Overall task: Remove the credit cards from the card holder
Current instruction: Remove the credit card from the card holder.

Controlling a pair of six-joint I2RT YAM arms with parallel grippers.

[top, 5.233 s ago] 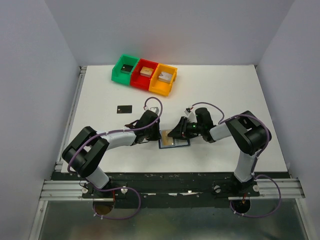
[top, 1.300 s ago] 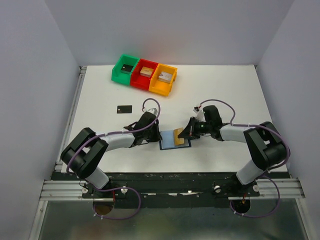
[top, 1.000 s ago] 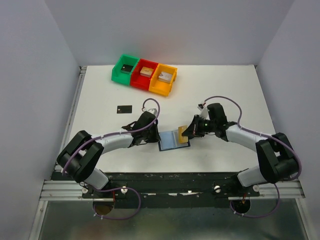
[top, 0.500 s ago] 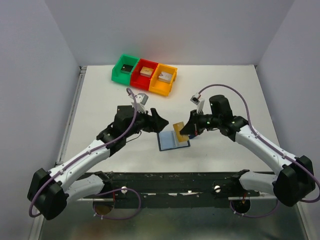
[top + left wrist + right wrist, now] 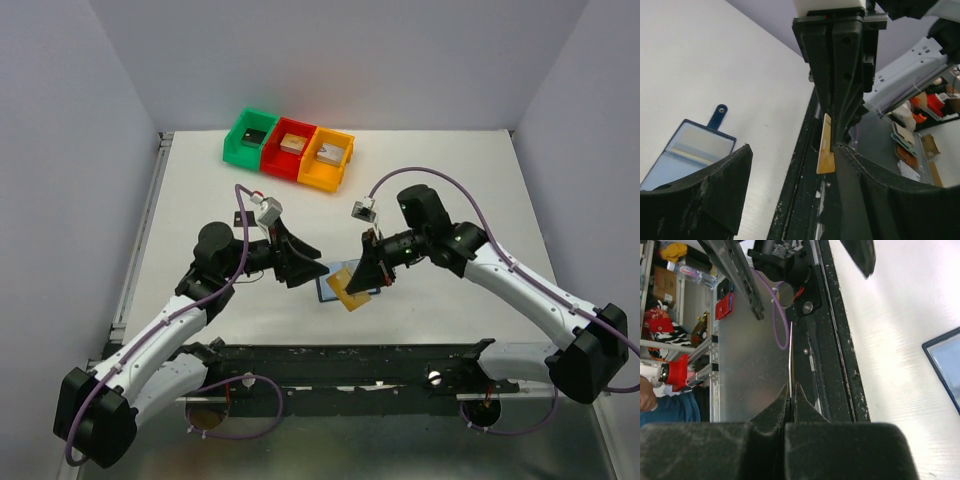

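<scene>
Above the open navy blue folding card holder (image 5: 326,287) on the white table (image 5: 450,180), the right gripper (image 5: 363,277) pinches one thin tan-gold credit card (image 5: 349,293), pulled clear. The left gripper (image 5: 305,268) gapes empty. Whether more cards remain inside is unclear.

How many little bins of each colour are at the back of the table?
Green bin: 1
Red bin: 1
Orange bin: 1
Total: 3
</scene>
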